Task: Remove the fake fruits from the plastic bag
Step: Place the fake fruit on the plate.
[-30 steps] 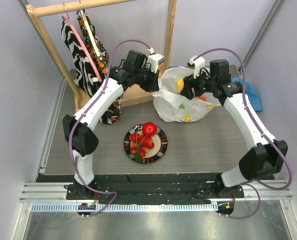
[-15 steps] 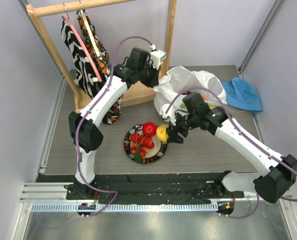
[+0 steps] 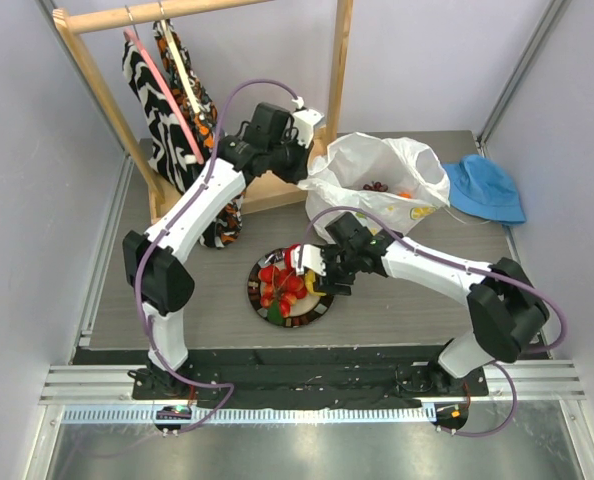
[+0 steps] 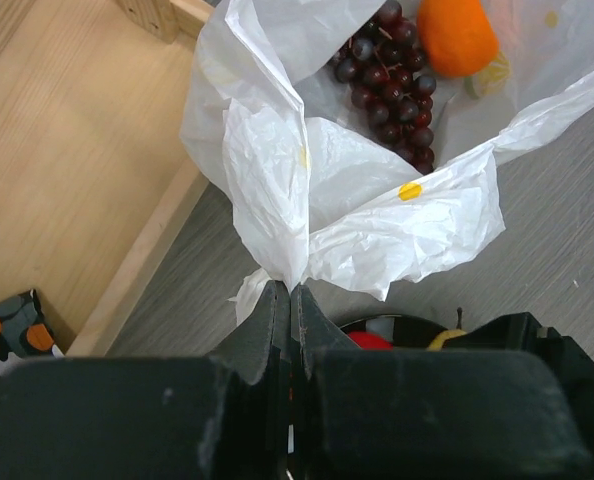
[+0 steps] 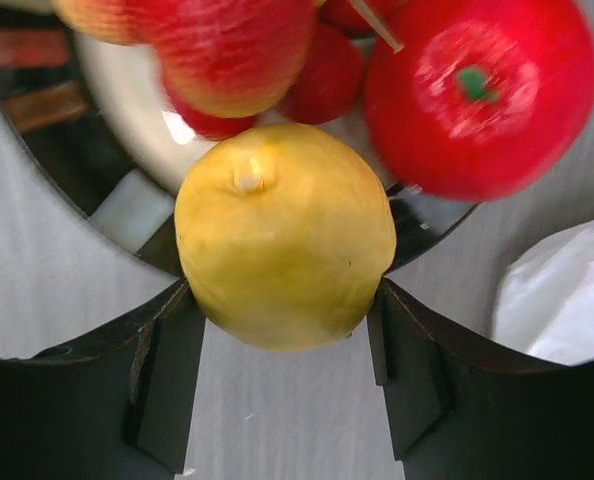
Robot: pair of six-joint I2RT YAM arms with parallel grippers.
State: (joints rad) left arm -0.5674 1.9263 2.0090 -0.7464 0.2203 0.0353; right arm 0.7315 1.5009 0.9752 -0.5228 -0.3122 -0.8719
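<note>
The white plastic bag (image 3: pixel 377 170) lies at the back of the table with its mouth held up. My left gripper (image 3: pixel 307 172) is shut on a pinch of its rim (image 4: pixel 277 170). Inside the bag lie a dark grape bunch (image 4: pixel 389 70) and an orange (image 4: pixel 459 32). My right gripper (image 3: pixel 313 276) is shut on a round yellow fruit (image 5: pixel 285 235), low over the near right rim of a dark-edged plate (image 3: pixel 260 305). A red apple (image 5: pixel 477 90) and a cluster of red berries (image 3: pixel 277 285) sit on that plate.
A blue hat (image 3: pixel 485 188) lies to the right of the bag. A wooden clothes rack (image 3: pixel 337 60) stands at the back left with patterned garments (image 3: pixel 167 110) hanging from it; its wooden base (image 4: pixel 77 150) runs close beside the bag.
My right arm pulled out of the bag and swung forward and left to the plate, carrying the yellow fruit. The left gripper kept its hold on the bag's rim.
</note>
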